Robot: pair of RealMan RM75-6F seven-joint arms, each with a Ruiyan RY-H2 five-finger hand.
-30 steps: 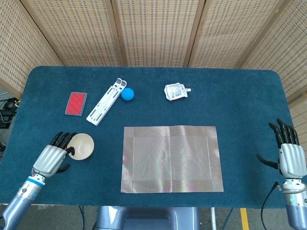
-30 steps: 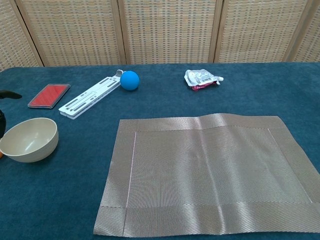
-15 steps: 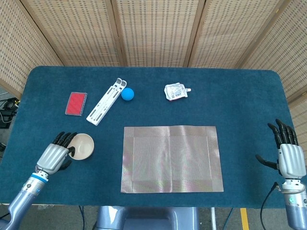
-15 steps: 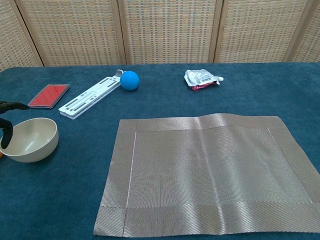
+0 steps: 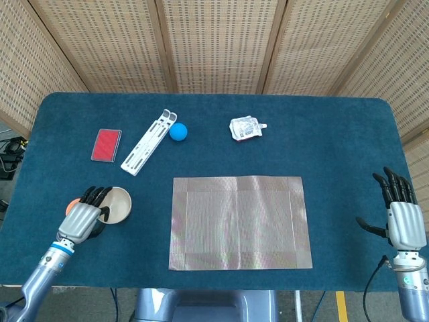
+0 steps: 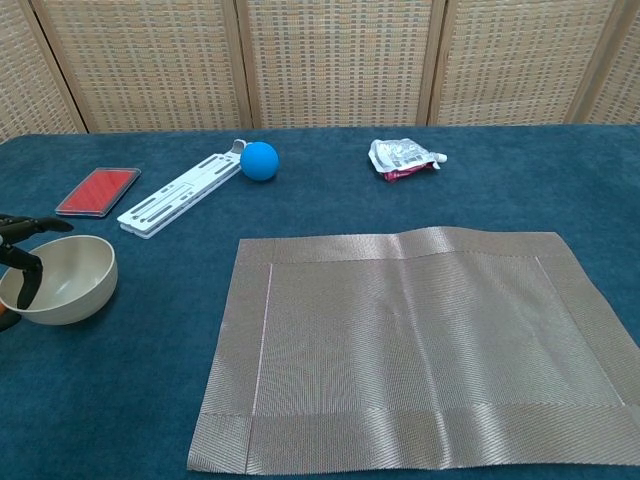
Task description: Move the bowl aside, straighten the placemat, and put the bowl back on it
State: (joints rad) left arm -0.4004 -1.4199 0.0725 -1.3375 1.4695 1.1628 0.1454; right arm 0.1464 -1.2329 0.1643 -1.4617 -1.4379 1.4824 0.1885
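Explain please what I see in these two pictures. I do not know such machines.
It is a robot with two arms ending in mechanical hands. One picture looks down from its head, the other looks forward from its chest. On the blue table lie a placemat, a red card, a white plastic strip, a blue ball and a small pouch. The left hand has its fingers over the bowl's rim. The right hand is open, holding nothing.

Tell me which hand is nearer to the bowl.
Left. The left hand is at the bowl, its fingers reaching over the rim. The right hand is at the opposite edge of the table, beyond the placemat.
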